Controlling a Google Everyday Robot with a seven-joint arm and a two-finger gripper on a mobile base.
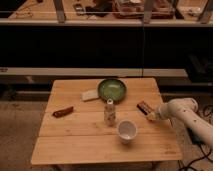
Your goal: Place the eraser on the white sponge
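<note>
The eraser [144,106], a small dark flat block, lies on the wooden table [75,145] near its right edge. The white sponge [90,95] lies flat at the back of the table, just left of the green bowl [112,89]. My gripper [152,116] is at the end of the white arm [182,111], which reaches in from the right. It sits low over the table, just in front of and to the right of the eraser, close to it. The eraser rests on the table, not lifted.
A small bottle [109,112] stands upright mid-table between eraser and sponge. A white cup [127,131] stands in front of it. A reddish-brown tapered object [63,111] lies at the left. Dark shelving runs behind the table.
</note>
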